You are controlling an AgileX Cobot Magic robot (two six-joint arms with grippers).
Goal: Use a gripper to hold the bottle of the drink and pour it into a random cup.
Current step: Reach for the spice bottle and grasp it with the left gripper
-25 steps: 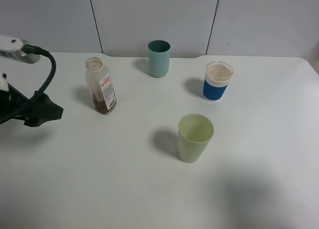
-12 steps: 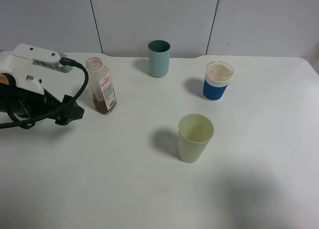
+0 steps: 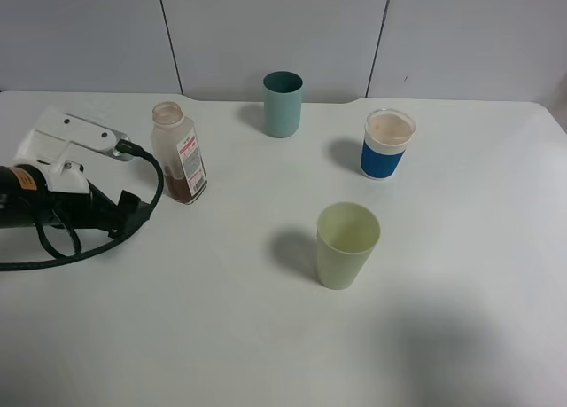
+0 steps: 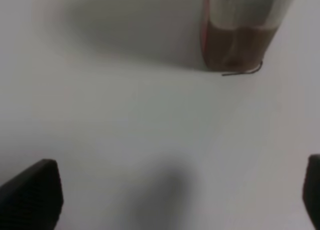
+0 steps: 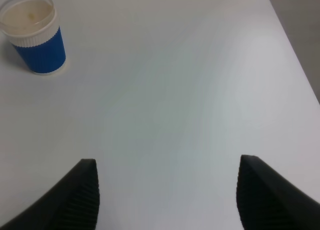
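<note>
Since a second ago the left gripper (image 4: 171,191) has swung in from the table's left edge and now sits low, just beside the bottle (image 3: 179,159) but not touching it. Nothing else has shifted. Its jaws are spread wide with only bare table (image 3: 177,336) between them; in the wrist view the bottle's brown base stands ahead and a little off the gripper's centre line. The bottle is upright and capless on the left of the table in the high view, with a low layer of brown drink inside. The cup (image 3: 347,245) — pale yellow-green — stands near the middle, well apart from the bottle and empty as far as can be seen. A teal cup (image 3: 283,103) and a blue cup (image 3: 386,144) stand farther back. The right gripper (image 5: 172,195) is also spread and holds nothing, hanging over bare table near the blue cup. The task has barely begun: the approach is nearly made, but the grasp, the lift, the carry to the cup and the pour itself are all left — probably the jaws must first line up on the bottle.
</note>
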